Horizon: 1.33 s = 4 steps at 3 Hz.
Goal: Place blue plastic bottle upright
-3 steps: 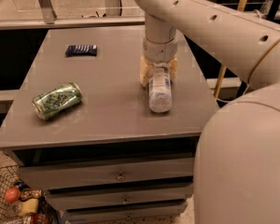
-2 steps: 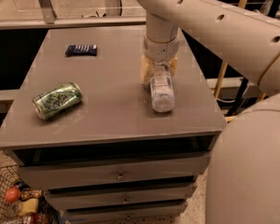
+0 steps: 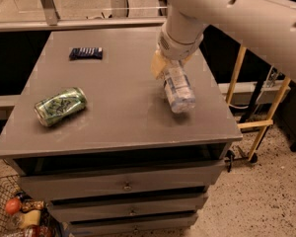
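The blue plastic bottle [image 3: 179, 89] hangs tilted just right of the frame's centre. Its upper end is clamped between the jaws of the gripper [image 3: 168, 67], and its lower end is over the grey table [image 3: 118, 112]. A green can [image 3: 60, 106] lies at left, a dark packet [image 3: 86, 53] in the upper left.

End effector [image 3: 170, 71] holds bottle [image 3: 178, 90] tilted over tbl [image 3: 123, 117].

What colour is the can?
Green drink can, camera view; gripper holds blue plastic bottle to its right.
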### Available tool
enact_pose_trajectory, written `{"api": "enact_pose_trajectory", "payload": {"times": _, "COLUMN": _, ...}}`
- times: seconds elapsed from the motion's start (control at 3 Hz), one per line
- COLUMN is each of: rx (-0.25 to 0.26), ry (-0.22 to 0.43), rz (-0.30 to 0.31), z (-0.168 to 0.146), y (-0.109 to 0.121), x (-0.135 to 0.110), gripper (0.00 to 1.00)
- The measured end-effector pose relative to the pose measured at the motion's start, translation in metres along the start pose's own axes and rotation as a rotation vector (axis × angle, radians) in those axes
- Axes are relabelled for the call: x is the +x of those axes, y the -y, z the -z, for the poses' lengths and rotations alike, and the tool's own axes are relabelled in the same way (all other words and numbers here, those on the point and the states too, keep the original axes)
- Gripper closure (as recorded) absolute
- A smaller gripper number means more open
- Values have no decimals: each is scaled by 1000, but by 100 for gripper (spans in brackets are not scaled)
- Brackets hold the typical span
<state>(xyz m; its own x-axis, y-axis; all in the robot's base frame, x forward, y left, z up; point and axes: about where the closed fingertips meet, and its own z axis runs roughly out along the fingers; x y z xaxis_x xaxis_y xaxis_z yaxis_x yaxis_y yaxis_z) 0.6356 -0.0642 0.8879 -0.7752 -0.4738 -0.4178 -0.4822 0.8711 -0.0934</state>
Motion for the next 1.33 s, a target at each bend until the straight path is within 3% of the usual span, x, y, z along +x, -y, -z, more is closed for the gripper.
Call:
{"api": "enact_pose_trajectory", "payload": {"times": 0.33, "rx": -18, "ry": 149, "rz": 73, "z": 16, "y": 0, "x": 5, "gripper": 100}}
{"api": "enact_pose_trajectory", "payload": {"times": 0.67, "rx": -69, "ry": 338, "rz": 74, "z": 25, "y": 12, "x": 12, "gripper": 100}}
{"api": "enact_pose_trajectory", "payload": {"times": 1.0, "rx": -52, "ry": 374, "rz": 68, "z": 30, "y": 17, "x": 3, "gripper": 100}}
{"api": "enact_pose_trajectory", "payload": {"times": 1.33, "rx": -53, "ry": 370, "rz": 70, "z": 30, "y": 16, "x": 4, "gripper": 100}}
